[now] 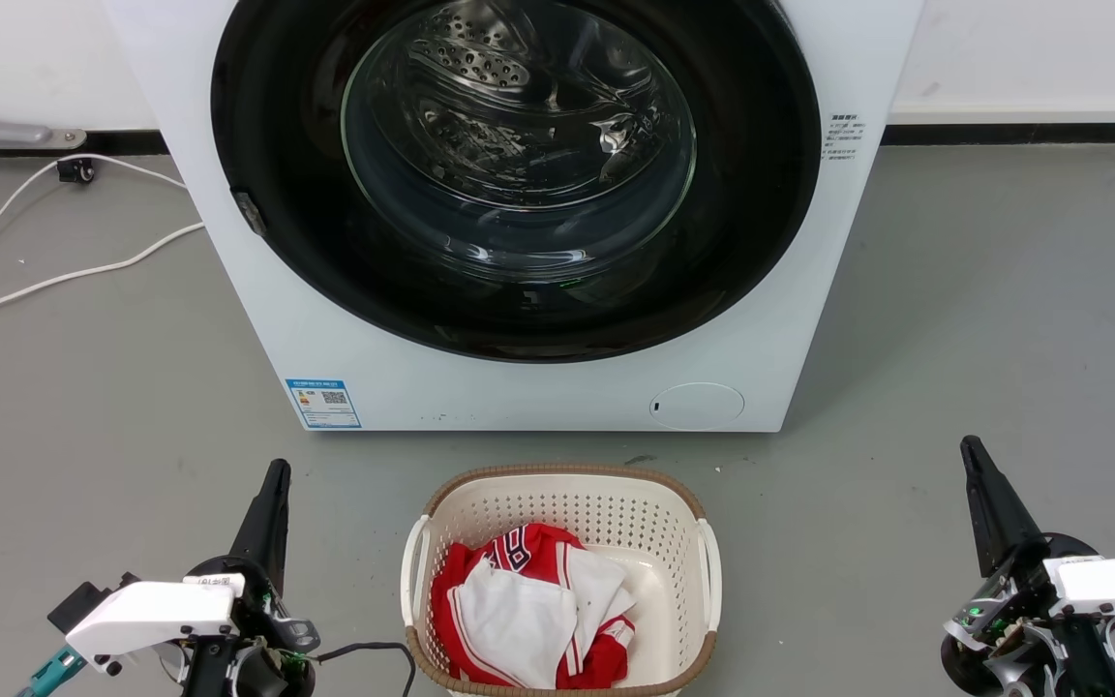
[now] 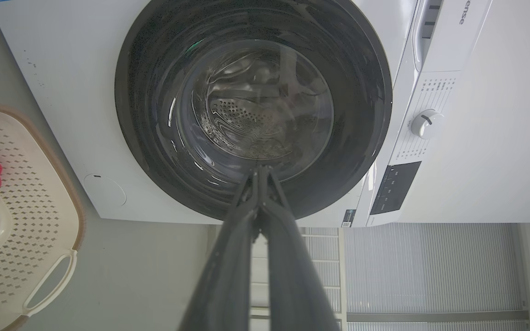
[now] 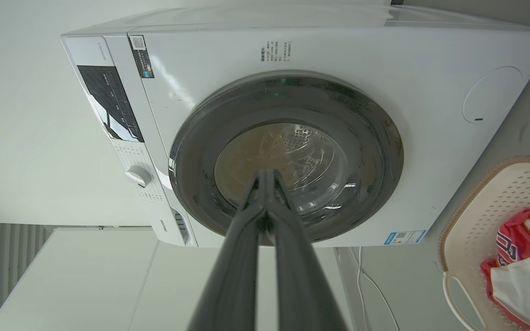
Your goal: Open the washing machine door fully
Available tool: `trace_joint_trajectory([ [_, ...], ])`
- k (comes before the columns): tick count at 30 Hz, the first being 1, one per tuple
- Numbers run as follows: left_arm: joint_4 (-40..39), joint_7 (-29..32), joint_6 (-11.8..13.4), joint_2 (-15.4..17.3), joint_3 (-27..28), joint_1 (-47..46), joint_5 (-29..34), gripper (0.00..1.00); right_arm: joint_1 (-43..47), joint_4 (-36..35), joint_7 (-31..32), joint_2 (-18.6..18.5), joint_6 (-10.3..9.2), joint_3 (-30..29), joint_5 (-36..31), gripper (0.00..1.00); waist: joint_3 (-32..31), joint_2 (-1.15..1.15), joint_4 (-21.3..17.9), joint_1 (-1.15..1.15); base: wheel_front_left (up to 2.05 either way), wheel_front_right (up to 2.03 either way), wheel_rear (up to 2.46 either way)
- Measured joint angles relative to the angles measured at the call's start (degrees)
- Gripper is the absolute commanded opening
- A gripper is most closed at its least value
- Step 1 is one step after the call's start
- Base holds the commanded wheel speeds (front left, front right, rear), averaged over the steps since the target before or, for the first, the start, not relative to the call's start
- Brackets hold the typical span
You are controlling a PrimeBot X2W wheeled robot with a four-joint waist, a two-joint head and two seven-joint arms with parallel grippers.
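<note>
The white washing machine (image 1: 557,387) stands straight ahead on the floor. Its door (image 1: 277,145), a wide glossy black frame around a bulging glass bowl, lies flat against the front, and the steel drum shows through the glass. My left gripper (image 1: 277,469) hovers low at the lower left, fingers pressed together, well short of the machine. My right gripper (image 1: 970,447) hovers at the lower right, also shut and empty. In the left wrist view the door (image 2: 145,115) lies beyond my shut gripper (image 2: 261,169). The right wrist view shows the door (image 3: 191,165) beyond my shut gripper (image 3: 266,172).
A cream perforated laundry basket (image 1: 557,494) holding red and white clothes sits on the floor between my arms, just before the machine. White cables (image 1: 54,281) trail over the grey floor at the left. A small round white cap (image 1: 698,406) sits low on the machine's front.
</note>
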Motion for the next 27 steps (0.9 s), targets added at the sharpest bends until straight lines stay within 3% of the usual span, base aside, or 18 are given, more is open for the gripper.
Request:
trace_joint_trajectory([
  [8, 0.0, 0.1, 0.0, -0.1, 0.1, 0.0, 0.1, 0.0, 0.0, 0.0, 0.1, 0.1, 0.0, -0.1, -0.2, 0.0, 0.0, 0.0, 0.0, 0.0, 0.0, 0.0, 0.0],
  [9, 0.2, 0.1, 0.0, -0.2, 0.1, 0.1, 0.1, 1.0, 0.1, 0.2, 0.1, 0.2, 0.01, -0.1, -0.1, 1.0, 0.0, 0.0, 0.0, 0.0, 0.0, 0.0, 0.0],
  [20, -0.2, -2.3, 0.1, -0.6, -1.8, 1.3, 0.2, 1.0, 1.9, -0.2, -2.2, 0.5, -0.01, 0.9, -0.8, 1.0, 0.0, 0.0, -0.1, 0.01, 0.0, 0.0, 0.0],
  [27, -3.1, -4.0, 0.1, -0.6, -2.0, 1.0, 4.0, 1.0, 2.2, -1.9, -3.9, 0.6, -0.01, 1.2, -4.8, 1.0, 0.1, 0.0, -0.2, 0.01, 0.0, 0.0, 0.0],
])
